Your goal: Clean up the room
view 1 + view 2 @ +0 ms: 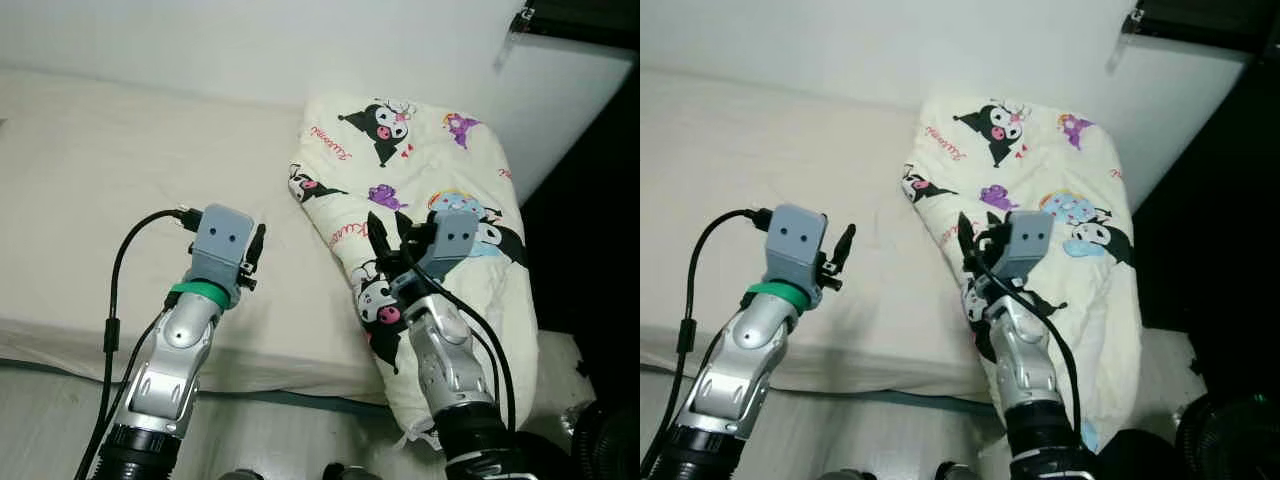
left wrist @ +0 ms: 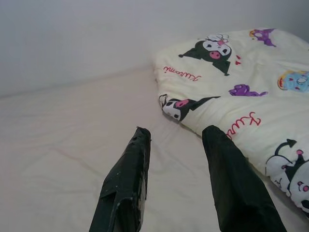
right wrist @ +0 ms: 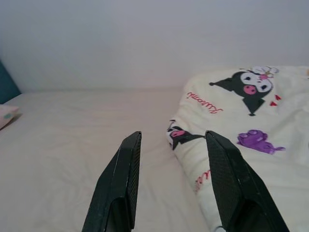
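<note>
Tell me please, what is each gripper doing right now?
Left gripper: open, empty, over the bed.
Right gripper: open, empty, above the quilt.

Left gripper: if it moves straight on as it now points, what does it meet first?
Probably the wall behind the bed first; the open left gripper aims level across the bare cream mattress, with the cartoon-printed cream quilt just beside. Depth is unclear.

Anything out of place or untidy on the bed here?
Yes. The cartoon-print quilt lies bunched at the bed's right end, its lower end spilling over the mattress edge toward the floor. Both grippers, left and right, are open and hold nothing.
</note>
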`<state>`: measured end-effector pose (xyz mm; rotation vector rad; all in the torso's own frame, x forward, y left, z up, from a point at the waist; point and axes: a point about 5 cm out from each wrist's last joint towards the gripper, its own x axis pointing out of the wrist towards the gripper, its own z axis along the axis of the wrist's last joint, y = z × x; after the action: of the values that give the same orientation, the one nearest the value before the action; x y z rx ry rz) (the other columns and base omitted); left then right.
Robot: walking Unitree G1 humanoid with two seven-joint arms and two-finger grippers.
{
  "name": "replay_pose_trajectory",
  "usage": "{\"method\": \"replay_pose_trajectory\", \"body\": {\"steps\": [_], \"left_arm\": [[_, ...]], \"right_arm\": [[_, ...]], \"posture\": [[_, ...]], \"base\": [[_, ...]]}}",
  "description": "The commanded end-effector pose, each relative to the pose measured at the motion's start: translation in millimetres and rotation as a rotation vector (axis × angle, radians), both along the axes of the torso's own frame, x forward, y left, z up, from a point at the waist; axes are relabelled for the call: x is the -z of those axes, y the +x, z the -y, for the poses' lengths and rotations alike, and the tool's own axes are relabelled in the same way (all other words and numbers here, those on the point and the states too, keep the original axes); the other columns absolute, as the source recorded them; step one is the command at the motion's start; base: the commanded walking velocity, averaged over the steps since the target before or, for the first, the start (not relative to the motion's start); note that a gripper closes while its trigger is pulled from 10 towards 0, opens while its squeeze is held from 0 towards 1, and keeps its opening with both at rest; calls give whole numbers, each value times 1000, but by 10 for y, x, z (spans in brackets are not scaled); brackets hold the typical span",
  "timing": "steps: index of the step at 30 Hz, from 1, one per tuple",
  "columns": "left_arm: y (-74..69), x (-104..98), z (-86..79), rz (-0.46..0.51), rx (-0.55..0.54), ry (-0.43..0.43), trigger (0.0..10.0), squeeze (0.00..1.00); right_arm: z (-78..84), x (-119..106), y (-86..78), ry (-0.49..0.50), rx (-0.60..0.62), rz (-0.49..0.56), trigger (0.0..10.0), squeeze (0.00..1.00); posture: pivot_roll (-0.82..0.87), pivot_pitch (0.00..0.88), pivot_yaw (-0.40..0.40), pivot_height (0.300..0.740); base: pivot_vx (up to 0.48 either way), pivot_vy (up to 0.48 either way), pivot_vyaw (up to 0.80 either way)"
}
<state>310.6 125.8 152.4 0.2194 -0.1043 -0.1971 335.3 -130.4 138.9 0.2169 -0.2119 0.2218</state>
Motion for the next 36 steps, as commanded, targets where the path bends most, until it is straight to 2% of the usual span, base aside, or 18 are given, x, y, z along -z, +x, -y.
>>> {"method": "replay_pose_trajectory", "body": {"steps": [1,31,36], "left_arm": [[-31,50,26,-14,15,9,10000,0],[-29,45,19,-19,16,12,10000,0],[-30,41,14,-20,16,13,10000,0]], "right_arm": [[28,65,-23,9,11,-28,10000,0],[39,80,-39,15,23,-33,10000,0],[151,52,-22,6,92,-23,10000,0]], "posture": [[59,62,20,720],[57,69,28,585],[58,71,31,585]], "base": [[0,0,0],[0,0,0],[0,0,0]]}}
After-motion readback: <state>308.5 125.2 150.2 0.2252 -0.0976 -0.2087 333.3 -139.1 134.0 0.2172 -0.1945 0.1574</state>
